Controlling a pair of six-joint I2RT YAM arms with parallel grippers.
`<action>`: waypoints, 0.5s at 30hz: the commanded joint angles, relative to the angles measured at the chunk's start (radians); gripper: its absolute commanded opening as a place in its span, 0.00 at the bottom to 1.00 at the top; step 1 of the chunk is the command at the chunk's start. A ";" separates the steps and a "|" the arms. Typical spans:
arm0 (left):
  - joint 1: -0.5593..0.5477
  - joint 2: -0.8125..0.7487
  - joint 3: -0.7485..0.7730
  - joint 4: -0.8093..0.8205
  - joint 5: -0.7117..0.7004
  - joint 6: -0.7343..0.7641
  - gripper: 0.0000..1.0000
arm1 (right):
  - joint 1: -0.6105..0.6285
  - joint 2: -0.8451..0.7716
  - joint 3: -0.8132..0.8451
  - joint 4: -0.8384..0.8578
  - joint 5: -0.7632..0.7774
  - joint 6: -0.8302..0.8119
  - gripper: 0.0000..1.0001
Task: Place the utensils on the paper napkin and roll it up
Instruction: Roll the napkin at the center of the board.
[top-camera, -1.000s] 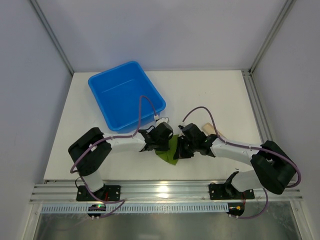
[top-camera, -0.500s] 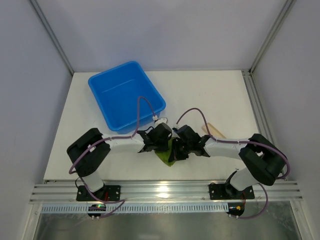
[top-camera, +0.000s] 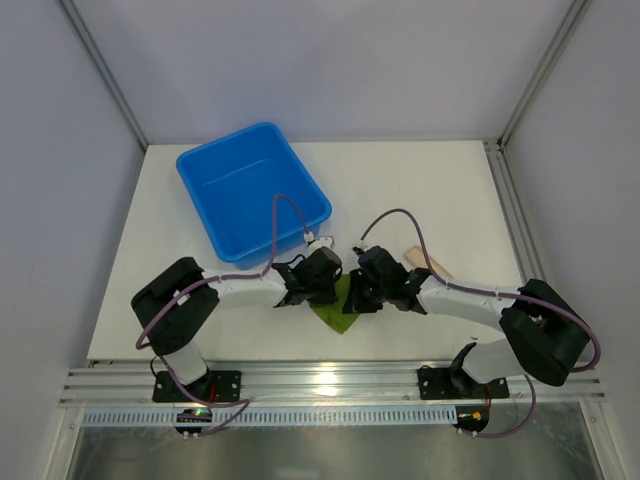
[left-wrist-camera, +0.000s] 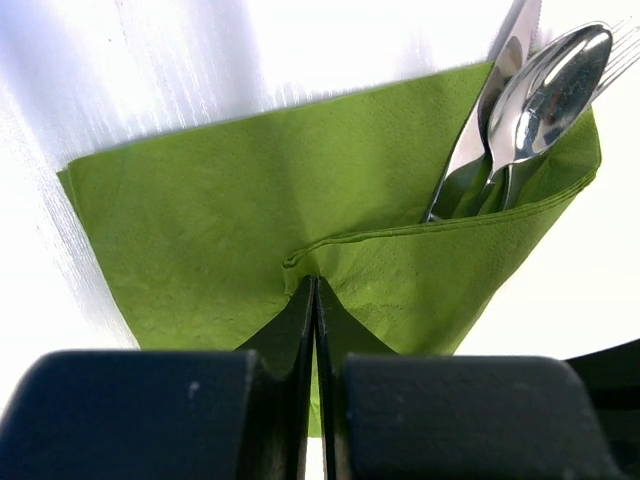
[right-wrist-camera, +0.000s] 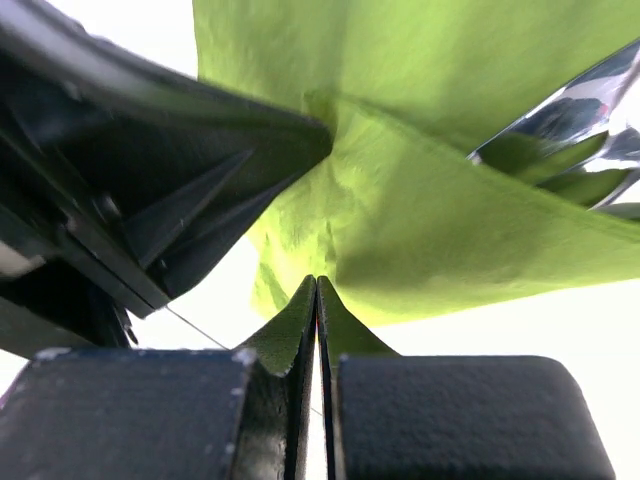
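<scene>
Up front on the surface (top-camera: 440, 190), left gripper (left-wrist-camera: 315, 290) seems pinched on the napkin (left-wrist-camera: 220, 200) over the utensils (left-wrist-camera: 545, 85), right gripper shut and empty just above it; mid-roll, next turn both together.

Robotics lab cell, white table (top-camera: 430, 190), aluminium frame posts (top-camera: 105, 75), plain grey walls (top-camera: 300, 60), slotted mounting rail (top-camera: 330, 380).

paper napkin (left-wrist-camera: 250, 230): plain lime green, lightly textured
utensils (left-wrist-camera: 545, 95): shiny silver, green picked up in the reflections
bin (top-camera: 250, 185): solid bright blue
table (top-camera: 430, 190): plain white
cables (top-camera: 402, 212): dusty purple
</scene>
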 joint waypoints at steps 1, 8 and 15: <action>0.002 -0.023 -0.043 -0.026 0.012 -0.010 0.00 | -0.017 -0.025 0.063 -0.016 0.061 -0.007 0.04; 0.002 -0.043 -0.071 -0.007 0.029 -0.030 0.00 | -0.020 0.039 0.131 -0.019 0.071 -0.010 0.04; 0.002 -0.066 -0.095 -0.007 0.029 -0.040 0.00 | -0.023 0.145 0.146 -0.007 0.070 0.002 0.04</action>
